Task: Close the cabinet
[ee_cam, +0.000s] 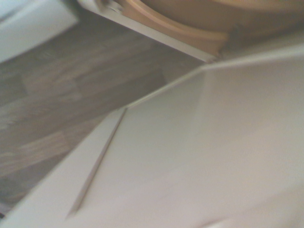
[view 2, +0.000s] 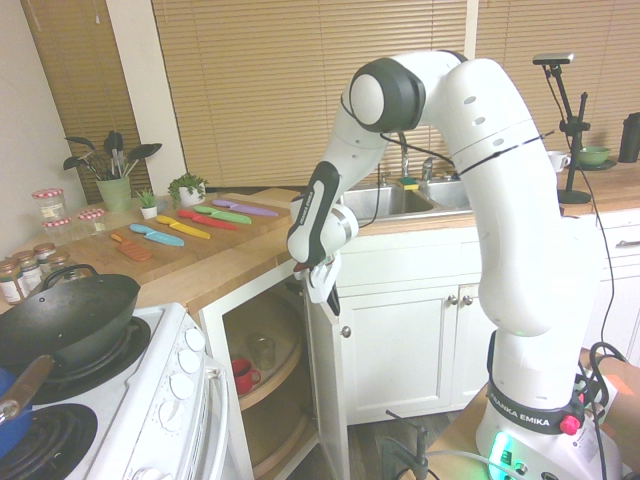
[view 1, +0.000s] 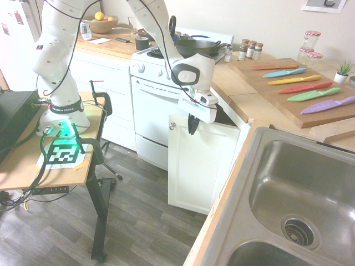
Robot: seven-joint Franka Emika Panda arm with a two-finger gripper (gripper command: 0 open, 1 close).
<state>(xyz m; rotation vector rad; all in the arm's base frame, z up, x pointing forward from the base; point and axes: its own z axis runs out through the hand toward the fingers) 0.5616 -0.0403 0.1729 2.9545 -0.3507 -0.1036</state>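
The white cabinet door (view 1: 201, 166) stands swung open from under the wooden countertop (view 1: 244, 88). Its small silver knob (view 1: 172, 126) sits at the top corner. In the second exterior view the door (view 2: 331, 400) shows nearly edge-on, with its knob (view 2: 345, 331) facing right. My gripper (view 1: 192, 126) hangs shut at the door's top edge, just beside the knob on the outer face, also seen as gripper (view 2: 330, 300). The wrist view shows the door panel (ee_cam: 199, 156) from close by, blurred.
Inside the cabinet are round wooden shelves (view 2: 272, 375) with a red mug (view 2: 243, 375) and a glass jar (view 2: 262, 351). The white oven (view 1: 150, 111) stands left of the door. Coloured knives (view 1: 302, 86) lie on the counter, and a steel sink (view 1: 294, 199) sits nearby. Wood floor (view 1: 144, 221) lies below.
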